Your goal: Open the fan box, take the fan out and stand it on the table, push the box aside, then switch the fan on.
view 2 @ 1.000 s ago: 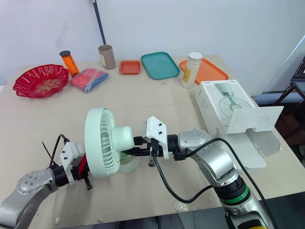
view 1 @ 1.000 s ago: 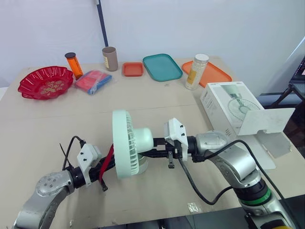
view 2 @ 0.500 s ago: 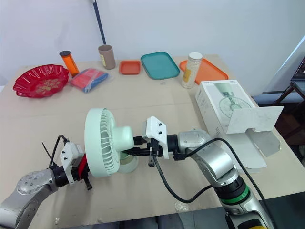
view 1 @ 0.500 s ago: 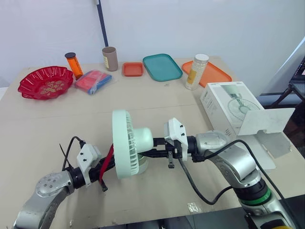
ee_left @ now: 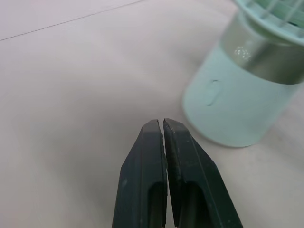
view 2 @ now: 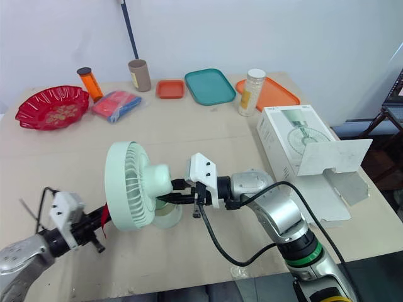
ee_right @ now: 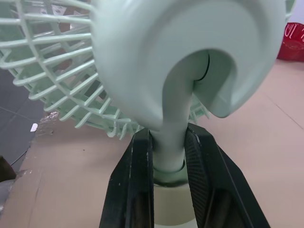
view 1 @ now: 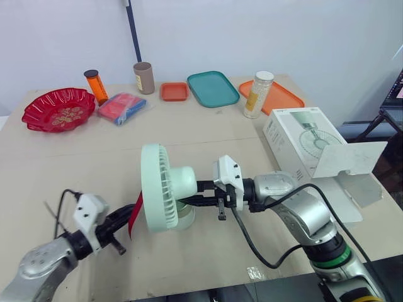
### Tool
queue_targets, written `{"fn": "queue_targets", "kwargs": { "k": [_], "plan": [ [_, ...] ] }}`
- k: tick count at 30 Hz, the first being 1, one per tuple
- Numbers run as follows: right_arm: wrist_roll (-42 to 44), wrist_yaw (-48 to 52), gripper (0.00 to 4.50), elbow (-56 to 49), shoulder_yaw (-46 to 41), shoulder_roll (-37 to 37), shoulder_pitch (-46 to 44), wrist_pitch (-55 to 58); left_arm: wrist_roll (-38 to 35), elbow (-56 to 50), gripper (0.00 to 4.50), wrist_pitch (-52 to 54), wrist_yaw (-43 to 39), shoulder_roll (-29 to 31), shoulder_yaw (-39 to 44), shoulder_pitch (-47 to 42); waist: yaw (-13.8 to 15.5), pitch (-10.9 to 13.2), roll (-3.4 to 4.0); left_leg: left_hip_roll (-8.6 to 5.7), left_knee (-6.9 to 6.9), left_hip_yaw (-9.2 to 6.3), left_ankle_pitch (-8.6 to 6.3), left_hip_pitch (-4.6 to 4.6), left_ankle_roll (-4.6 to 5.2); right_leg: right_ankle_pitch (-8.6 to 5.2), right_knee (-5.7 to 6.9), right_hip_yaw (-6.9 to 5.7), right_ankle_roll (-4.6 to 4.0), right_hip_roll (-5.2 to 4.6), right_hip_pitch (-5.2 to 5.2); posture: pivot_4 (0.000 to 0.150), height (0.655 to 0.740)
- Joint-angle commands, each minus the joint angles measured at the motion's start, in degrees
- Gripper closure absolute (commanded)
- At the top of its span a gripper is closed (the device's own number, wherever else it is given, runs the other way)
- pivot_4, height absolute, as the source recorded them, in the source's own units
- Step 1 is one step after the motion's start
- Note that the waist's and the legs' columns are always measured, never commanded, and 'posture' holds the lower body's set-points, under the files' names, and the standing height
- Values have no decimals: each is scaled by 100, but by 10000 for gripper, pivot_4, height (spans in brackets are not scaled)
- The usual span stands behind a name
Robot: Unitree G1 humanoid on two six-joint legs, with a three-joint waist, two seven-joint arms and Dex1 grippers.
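L fingers (ee_left: 142, 180) pressed shut, empty, now pulled back from fan (view 1: 165, 196) base vs 0.5 s ago. R fingers (ee_right: 130, 190) clamp its neck. Fan upright on desk (view 1: 208, 135), box (view 1: 302, 141) off to R. Prob. switch (ee_left: 213, 92) press done or being retried. Blades spinning? Can't tell through the grille.

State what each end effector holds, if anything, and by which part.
The right end effector grips the fan by its neck, above the base. The left end effector is shut, holding nothing.
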Motion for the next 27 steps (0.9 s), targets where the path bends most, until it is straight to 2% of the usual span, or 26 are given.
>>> {"fn": "queue_targets", "kwargs": {
  "k": [1, 4, 9, 13, 17, 27],
  "plan": [
    [-342, 64, 41190, 645, 150, 231, -184, -540, -665, -950, 42752, 381, 793, -365, 1435, 957, 3, -1, -1, -1, 0, -1, 0, 0, 0, 0, 0, -1, 0, 0, 0, 1500, 7400],
    [-435, 105, 41190, 987, 201, 369, -273, -780, -886, -1247, 42752, 458, 1216, -720, 1781, 1331, -1, -11, -7, 1, 0, 2, 0, 5, 0, 0, -1, 1, 0, 1, 3, 1500, 7400],
    [-591, 224, 41190, 1530, 288, 546, -398, -1228, -975, -1664, 42752, 494, 1435, -993, 1827, 1809, -12, -18, -17, 0, -2, 5, 0, 42, 1, -1, -3, 4, 0, 4, 35, 1500, 7400],
    [-666, 368, 41190, 1803, 290, 602, -409, -1533, -959, -1758, 42752, 471, 1610, -1049, 1743, 1811, -7, -18, -14, 3, -8, 11, -8, 105, 16, -28, -8, 9, 1, 8, 99, 1500, 7400],
    [-674, 401, 41190, 1993, 235, 658, -462, -1713, -959, -1726, 42752, 516, 1671, -1016, 1646, 1635, -7, -22, -11, 4, -8, 11, -9, 110, 16, -40, -8, 10, 20, 12, 102, 1500, 7400],
    [-223, 375, 41190, 1436, -292, 405, -466, -1309, -975, -1644, 42752, 541, 1592, -888, 1572, 1568, -5, -23, -7, 2, -10, 9, -10, 105, 18, -32, -8, 17, 3, 12, 99, 1500, 7400]
  ]
}}
